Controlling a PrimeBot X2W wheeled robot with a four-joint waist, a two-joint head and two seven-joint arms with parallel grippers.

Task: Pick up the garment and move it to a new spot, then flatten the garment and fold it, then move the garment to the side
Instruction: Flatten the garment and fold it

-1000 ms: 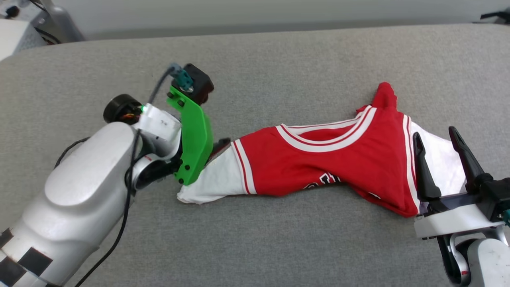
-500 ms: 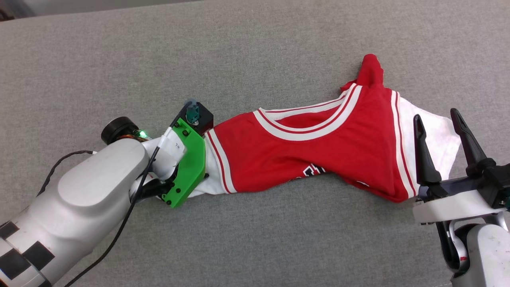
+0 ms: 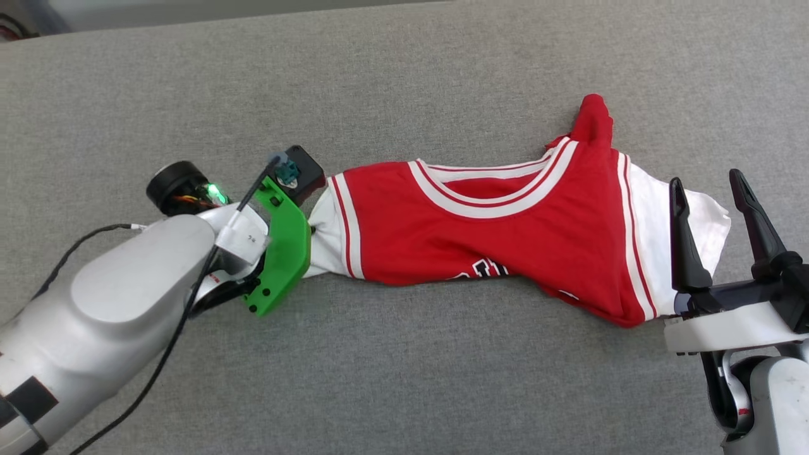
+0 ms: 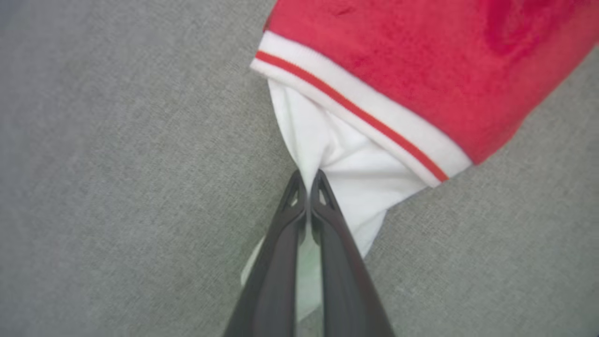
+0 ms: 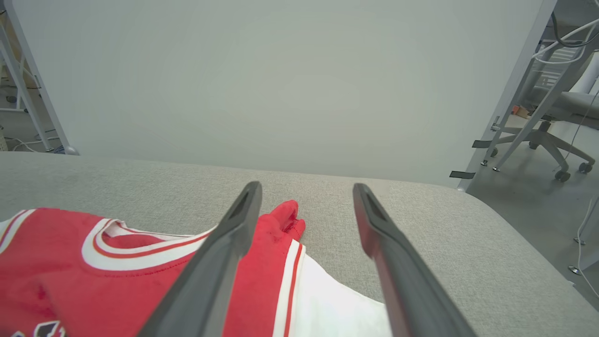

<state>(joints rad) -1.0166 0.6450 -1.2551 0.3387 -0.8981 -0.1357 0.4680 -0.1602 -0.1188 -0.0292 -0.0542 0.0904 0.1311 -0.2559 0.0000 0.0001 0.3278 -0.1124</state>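
The garment is lying bunched and drawn out sideways across the grey table, collar up, its lettering mostly tucked under a fold. The left pincer is pinching the white sleeve at the garment's left end, its fingers pressed together on the cloth. The right pincer is hovering spread wide by the other white sleeve, gripping nothing; it is not touching the cloth. The step in hand is looking like the first one, taking hold for the pick-up. The next move is probably calling for the left pincer drawing its sleeve further out to the left and then opening, while the right pincer stays open.
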